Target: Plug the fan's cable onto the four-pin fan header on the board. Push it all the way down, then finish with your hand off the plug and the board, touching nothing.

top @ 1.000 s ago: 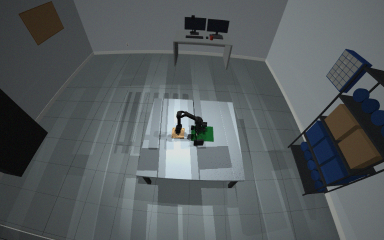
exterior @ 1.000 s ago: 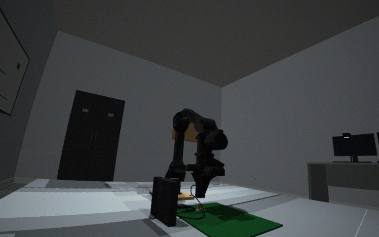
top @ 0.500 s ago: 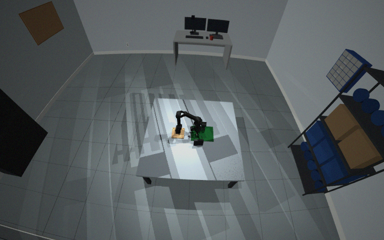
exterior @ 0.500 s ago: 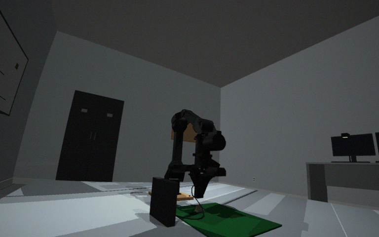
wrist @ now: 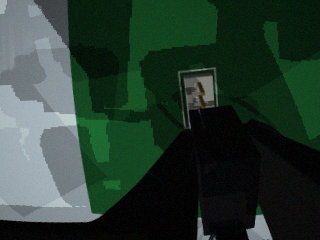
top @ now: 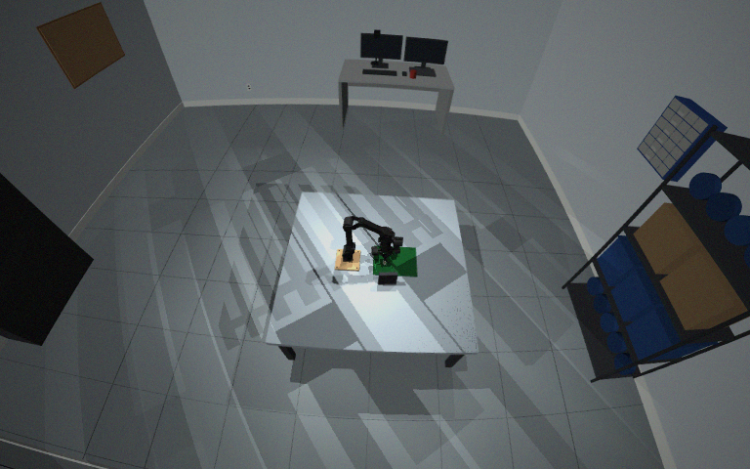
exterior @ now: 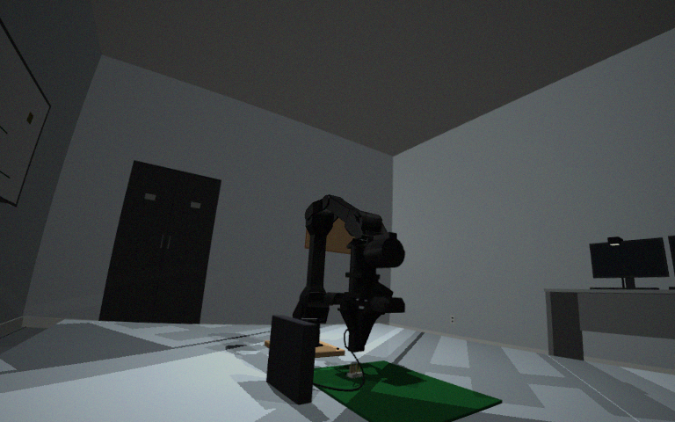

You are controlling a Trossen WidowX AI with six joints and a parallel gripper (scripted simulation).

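The green board (top: pixel 407 269) (exterior: pixel 438 397) (wrist: pixel 175 30) lies flat on the table. The pale four-pin header (exterior: pixel 354 374) (wrist: pixel 192 90) stands on it inside a white outline; gold pins show in the wrist view, its near end hidden. My gripper (exterior: pixel 356 349) (wrist: pixel 216 138) points down, shut on the cable's dark plug. The fingertips are a little above the header in the exterior view, with a small gap. The plug is barely distinguishable from the dark fingers. The black cable (exterior: pixel 362 373) loops down over the board to the dark fan block (top: pixel 388 278) (exterior: pixel 291 359).
The arm's tan base plate (top: pixel 348 267) (exterior: pixel 328 352) is beside the board. The fan block stands upright at the board's edge. The white table (top: pixel 376 325) carries all of this. A desk with monitors and a shelf rack are farther off.
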